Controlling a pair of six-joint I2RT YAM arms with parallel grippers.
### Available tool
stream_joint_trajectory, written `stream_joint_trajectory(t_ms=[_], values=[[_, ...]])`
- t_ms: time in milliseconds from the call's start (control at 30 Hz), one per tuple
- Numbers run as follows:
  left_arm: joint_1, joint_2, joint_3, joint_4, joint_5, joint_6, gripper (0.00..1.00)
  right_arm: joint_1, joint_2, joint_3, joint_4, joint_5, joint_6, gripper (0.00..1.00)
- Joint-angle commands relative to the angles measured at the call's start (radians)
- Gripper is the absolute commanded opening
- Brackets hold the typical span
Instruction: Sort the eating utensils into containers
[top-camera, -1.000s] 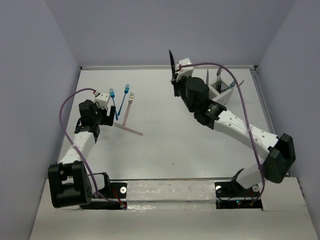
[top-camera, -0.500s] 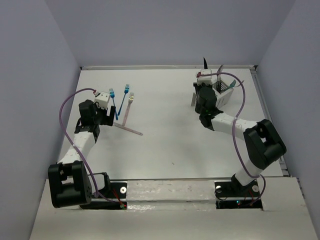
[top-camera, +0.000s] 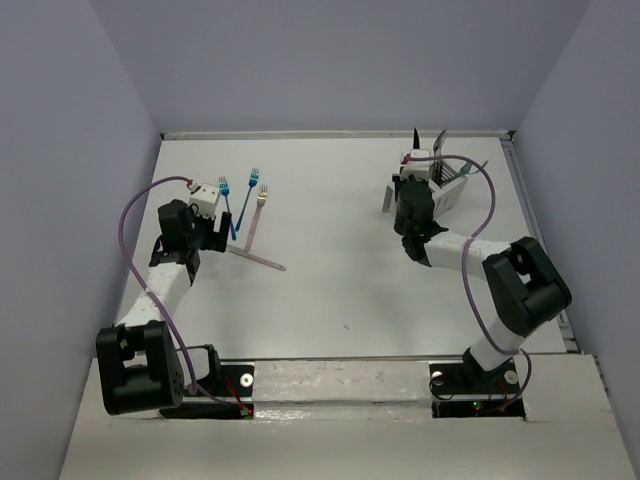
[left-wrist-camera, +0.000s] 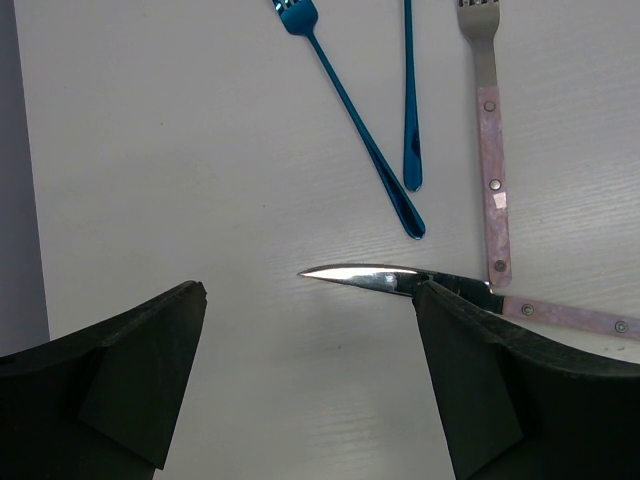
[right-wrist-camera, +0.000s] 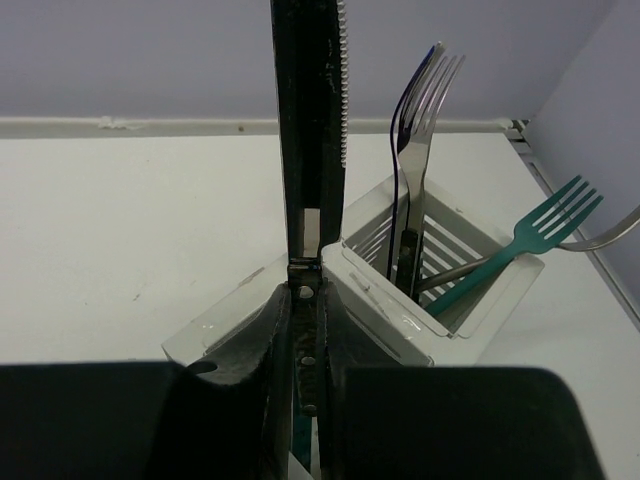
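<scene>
My right gripper (top-camera: 410, 172) (right-wrist-camera: 305, 300) is shut on the handle of a dark knife (right-wrist-camera: 310, 120), its serrated blade pointing up (top-camera: 415, 138). It hangs over the left compartment of the white slatted caddy (right-wrist-camera: 400, 310) (top-camera: 450, 190), near the divider. The caddy's right compartment holds a dark-handled fork (right-wrist-camera: 420, 150) and a teal fork (right-wrist-camera: 530, 240). My left gripper (top-camera: 205, 215) (left-wrist-camera: 310, 330) is open and empty over the table. Just beyond it lie a pink-handled knife (left-wrist-camera: 370, 275) (top-camera: 255, 258), two blue forks (left-wrist-camera: 350, 110) (top-camera: 224, 186) and a pink fork (left-wrist-camera: 490, 150) (top-camera: 262, 192).
A metal utensil end (right-wrist-camera: 612, 232) shows at the right edge of the right wrist view, past the caddy. The back wall (top-camera: 330, 133) runs close behind the caddy, and the right wall (top-camera: 530, 190) is near it.
My right arm has carried the dark knife from the back centre rightward to the caddy. The left arm and the utensils by it have not moved.
</scene>
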Motion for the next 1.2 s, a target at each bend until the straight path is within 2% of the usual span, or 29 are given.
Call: stream_joint_trajectory(t_ms=[0,633,667,700,733,767,867,967,1033,1167], values=[[0.007,0.001,-0.001,0.035,0.003,0.009,0.99,-0.001,0.025,-0.009,0.030,-0.015,0.059,0.00],[0.007,0.002,-0.005,0.038,0.008,0.013,0.99,-0.010,0.031,0.004,-0.051,-0.033,0.076,0.00],[0.005,0.002,-0.005,0.038,0.008,0.013,0.99,-0.010,0.028,0.025,-0.076,-0.036,0.076,0.20],[0.006,0.004,-0.005,0.038,0.009,0.013,0.99,-0.010,0.022,0.034,-0.105,-0.040,0.080,0.35],[0.005,0.005,-0.005,0.038,0.011,0.015,0.99,-0.010,0.005,0.042,-0.149,-0.040,0.085,0.58],[0.006,0.007,-0.004,0.038,0.009,0.016,0.99,-0.010,-0.007,0.054,-0.168,-0.040,0.085,0.64],[0.007,0.033,0.021,0.032,0.006,0.026,0.99,-0.010,-0.062,0.074,-0.242,-0.041,0.067,0.72],[0.007,0.103,0.114,-0.020,-0.005,0.029,0.98,-0.001,-0.119,0.112,-0.332,-0.036,0.059,0.74],[0.005,0.160,0.183,-0.056,0.005,0.020,0.92,-0.001,-0.142,0.154,-0.418,-0.061,0.066,0.74],[-0.016,0.393,0.437,-0.199,0.026,-0.022,0.80,-0.001,-0.199,0.215,-0.547,-0.090,0.108,0.74]])
